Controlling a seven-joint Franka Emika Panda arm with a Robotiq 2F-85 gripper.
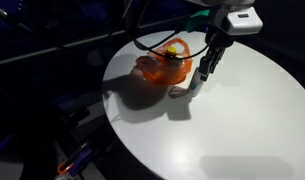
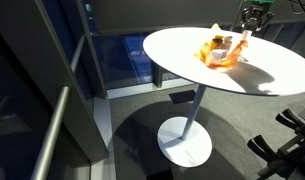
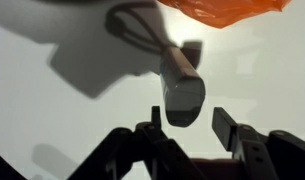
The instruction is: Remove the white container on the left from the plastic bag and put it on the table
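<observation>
An orange plastic bag (image 1: pixel 157 68) lies on the round white table (image 1: pixel 242 120), and something yellow shows at its top. It also shows in the other exterior view (image 2: pixel 220 52) and at the top edge of the wrist view (image 3: pixel 227 10). A small white container (image 1: pixel 189 87) stands on the table just outside the bag. In the wrist view it (image 3: pixel 182 92) looks grey in shadow. My gripper (image 1: pixel 205 66) hovers just above it, open. In the wrist view the jaws (image 3: pixel 189 118) stand on either side of the container's near end with gaps on both sides, holding nothing.
The table (image 2: pixel 192 50) stands on a single pedestal with a round base (image 2: pixel 185 140). Black cables from my arm hang in front of the bag (image 1: pixel 152 40). Dark railings and a tripod leg stand around the table.
</observation>
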